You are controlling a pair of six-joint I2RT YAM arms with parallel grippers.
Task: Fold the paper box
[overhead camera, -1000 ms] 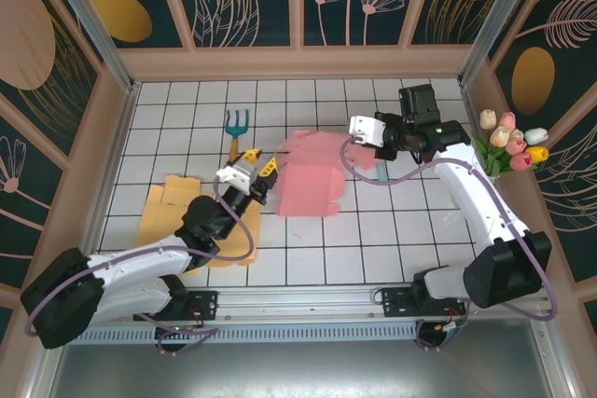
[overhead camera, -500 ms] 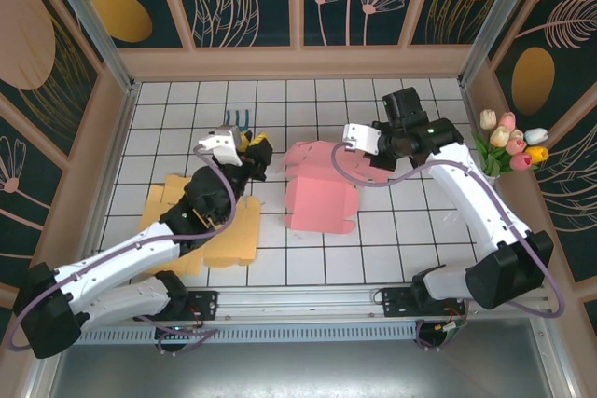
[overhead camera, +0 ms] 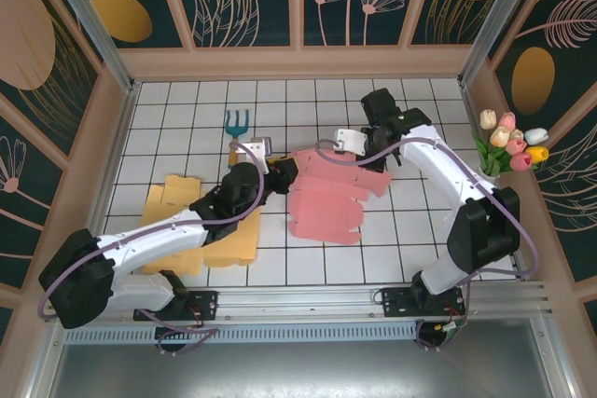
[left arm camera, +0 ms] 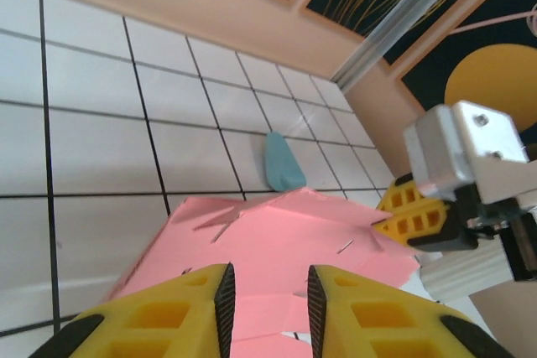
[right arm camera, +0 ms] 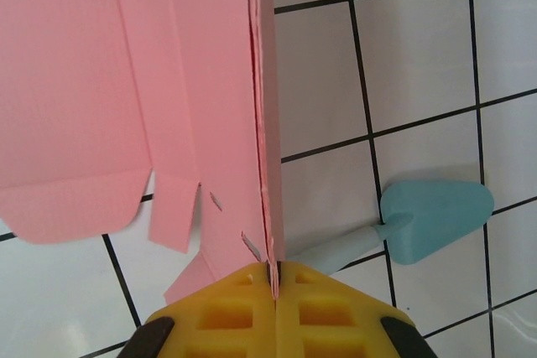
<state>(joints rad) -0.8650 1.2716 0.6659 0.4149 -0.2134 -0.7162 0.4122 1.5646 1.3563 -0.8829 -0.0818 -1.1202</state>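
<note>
The pink paper box (overhead camera: 326, 195) is a flat, creased blank with cut flaps, partly lifted off the tiled table. My right gripper (overhead camera: 366, 157) holds its upper right edge. In the right wrist view the right gripper (right arm camera: 273, 281) is shut on the thin doubled edge of the paper box (right arm camera: 168, 81), which runs straight away from the fingers. My left gripper (overhead camera: 283, 171) is at the blank's upper left corner. In the left wrist view the left gripper (left arm camera: 267, 308) stands open, with the paper box (left arm camera: 285, 241) showing through the gap and beyond it.
An orange-yellow cardboard blank (overhead camera: 201, 226) lies flat under my left arm. A blue garden fork (overhead camera: 237, 128) lies behind it. A light blue trowel (right arm camera: 436, 217) rests on the tiles beside the pink edge. Tulips (overhead camera: 511, 144) stand at the right wall.
The right gripper has carried the pink blank's edge lower. The left gripper has swung right from near the fork to the blank's left corner, and its jaws have narrowed.
</note>
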